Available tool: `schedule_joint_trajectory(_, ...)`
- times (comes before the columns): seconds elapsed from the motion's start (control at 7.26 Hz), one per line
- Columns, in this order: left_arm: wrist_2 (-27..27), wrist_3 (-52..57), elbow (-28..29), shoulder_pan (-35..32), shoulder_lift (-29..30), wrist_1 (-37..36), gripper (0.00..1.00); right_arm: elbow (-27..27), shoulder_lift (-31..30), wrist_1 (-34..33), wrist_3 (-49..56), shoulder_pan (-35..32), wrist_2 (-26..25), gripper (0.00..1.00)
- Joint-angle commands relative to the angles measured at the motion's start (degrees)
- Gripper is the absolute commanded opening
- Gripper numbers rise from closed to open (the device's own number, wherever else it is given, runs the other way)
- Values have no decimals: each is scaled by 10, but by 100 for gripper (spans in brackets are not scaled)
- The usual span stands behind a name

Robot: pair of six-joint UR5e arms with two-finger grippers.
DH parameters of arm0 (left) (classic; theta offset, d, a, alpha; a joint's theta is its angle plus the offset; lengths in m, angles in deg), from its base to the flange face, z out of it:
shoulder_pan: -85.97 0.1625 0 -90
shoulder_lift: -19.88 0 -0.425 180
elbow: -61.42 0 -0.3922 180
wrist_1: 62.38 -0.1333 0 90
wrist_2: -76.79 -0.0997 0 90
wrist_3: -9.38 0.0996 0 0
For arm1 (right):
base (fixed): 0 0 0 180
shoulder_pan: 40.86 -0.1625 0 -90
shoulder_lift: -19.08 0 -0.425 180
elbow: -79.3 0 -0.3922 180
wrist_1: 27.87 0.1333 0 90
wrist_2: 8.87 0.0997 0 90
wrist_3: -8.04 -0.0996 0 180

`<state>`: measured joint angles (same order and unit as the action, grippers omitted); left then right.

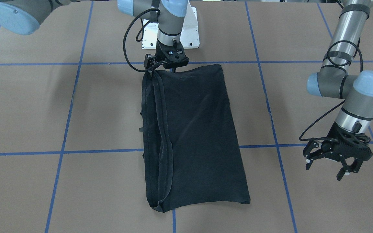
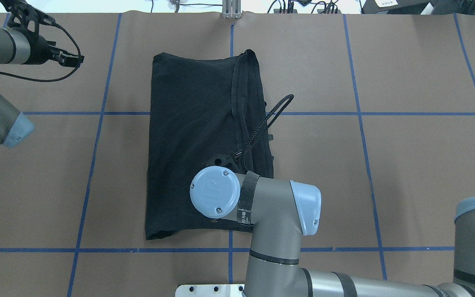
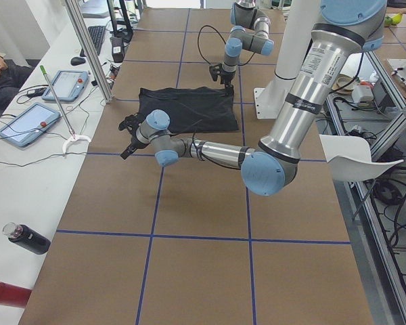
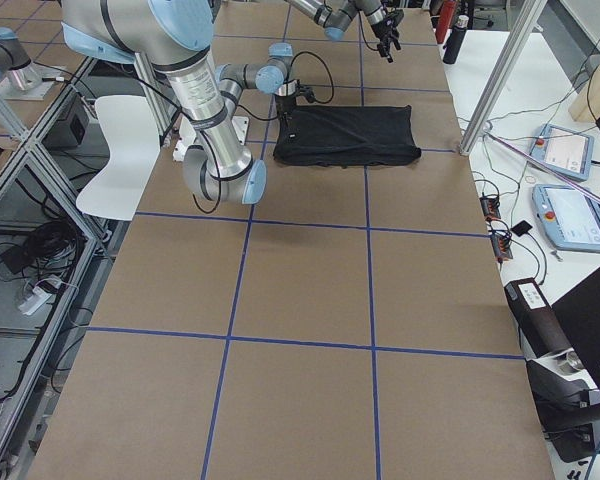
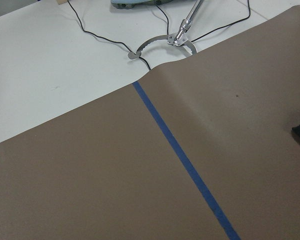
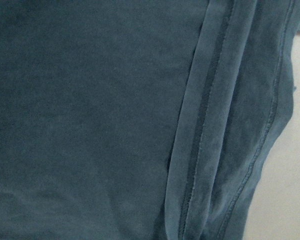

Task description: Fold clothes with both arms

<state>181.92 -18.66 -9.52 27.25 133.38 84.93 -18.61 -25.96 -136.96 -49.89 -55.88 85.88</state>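
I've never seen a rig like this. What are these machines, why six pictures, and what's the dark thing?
Two robot arms stand at a brown table, each ending in a two-finger gripper. Four fixed cameras watch from front, overhead and both ends; two more ride on the wrists. The dark thing is a black T-shirt, folded into a long rectangle. The right gripper hovers open above its edge nearest the robot, not gripping it; the left gripper hangs open, holding nothing.
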Motion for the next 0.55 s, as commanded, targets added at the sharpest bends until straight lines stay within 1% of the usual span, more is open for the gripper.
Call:
schedule_joint_trajectory(0.0, 0, 0, 0, 0, 0, 0, 100, 5, -1, -18, 46, 3, 11, 99)
schedule_joint_trajectory(0.14, 0, 0, -1, 0, 1, 0, 100, 14, 0, -28, 67, 3, -3, 99)
schedule_joint_trajectory(0.28, 0, 0, -1, 0, 1, 0, 100, 19, 2, -29, 83, 2, -4, 94)
schedule_joint_trajectory(0.41, 0, 0, -1, 0, 1, -1, 100, 25, 2, -29, 93, 2, -12, 93)
